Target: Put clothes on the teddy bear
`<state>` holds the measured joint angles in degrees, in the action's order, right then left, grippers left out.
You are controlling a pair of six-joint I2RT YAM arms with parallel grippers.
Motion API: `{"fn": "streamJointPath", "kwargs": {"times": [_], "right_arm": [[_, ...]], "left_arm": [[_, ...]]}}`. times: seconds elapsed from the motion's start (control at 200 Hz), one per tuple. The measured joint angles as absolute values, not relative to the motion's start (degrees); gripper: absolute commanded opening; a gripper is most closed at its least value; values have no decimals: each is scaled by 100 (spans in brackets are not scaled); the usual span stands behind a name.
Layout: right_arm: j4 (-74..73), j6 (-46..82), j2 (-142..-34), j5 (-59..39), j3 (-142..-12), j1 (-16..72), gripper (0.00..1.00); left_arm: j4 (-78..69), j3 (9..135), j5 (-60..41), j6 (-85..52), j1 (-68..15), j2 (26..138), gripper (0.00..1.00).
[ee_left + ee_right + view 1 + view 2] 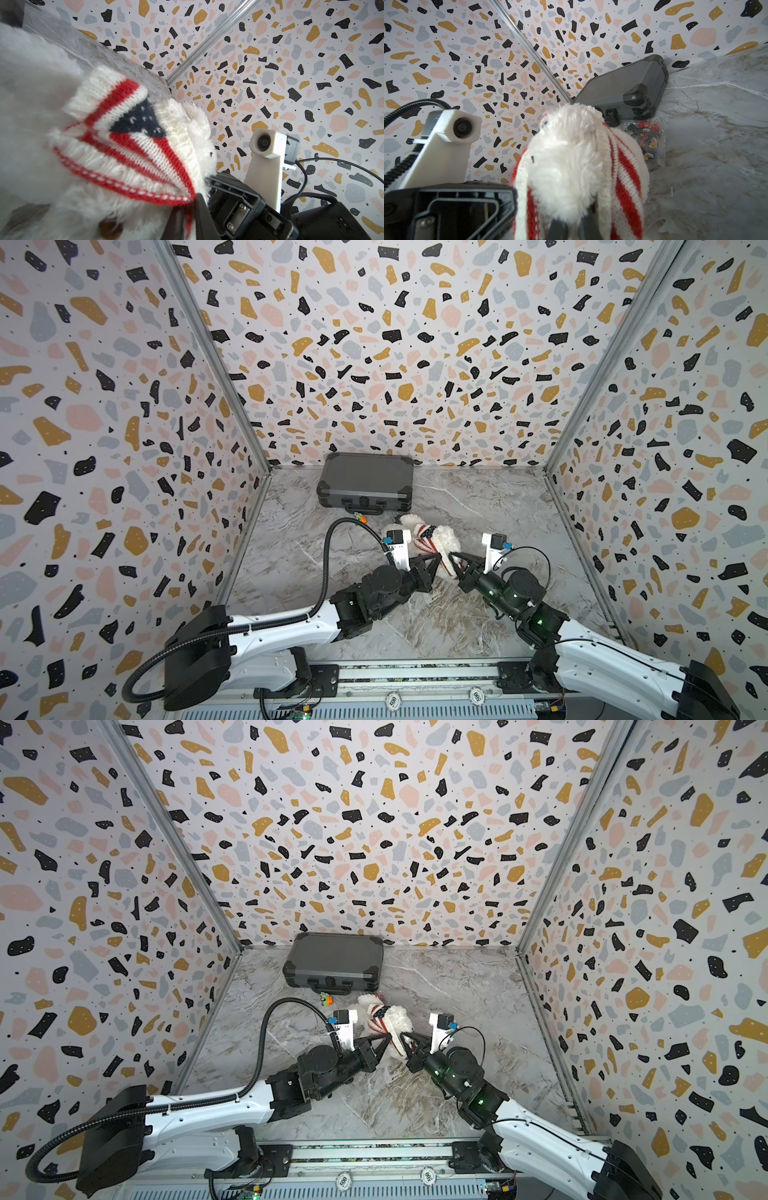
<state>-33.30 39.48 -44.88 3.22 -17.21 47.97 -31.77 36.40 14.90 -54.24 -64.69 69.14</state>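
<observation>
The white fluffy teddy bear (pixel 446 541) (pixel 397 1017) is held up above mid-table, just in front of the grey case. A knit sweater (pixel 424 537) (pixel 133 133) (pixel 623 166) with red and white stripes and a navy starred patch is bunched round its body. My left gripper (pixel 436 556) (pixel 190 207) is shut on the sweater's red hem, with a red strand pinched between its fingers. My right gripper (pixel 452 556) (pixel 571 224) faces it from the other side, shut at the sweater's cream edge. White fur hides its tips.
A closed grey case (pixel 365 481) (pixel 623 89) stands against the back wall. A clear bag of small coloured bricks (pixel 645 135) (pixel 359 517) lies between the case and the bear. Patterned walls enclose the marble table (pixel 498 510) on three sides.
</observation>
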Motion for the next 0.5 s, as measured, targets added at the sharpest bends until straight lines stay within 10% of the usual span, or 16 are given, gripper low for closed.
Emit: {"fn": "streamJointPath", "kwargs": {"times": [0.501], "right_arm": [[-3336, 3948, -4344, 322, -1682, 4797, 0]], "left_arm": [[-3511, 3186, 1470, -5688, -6469, 6661, 18]]}}
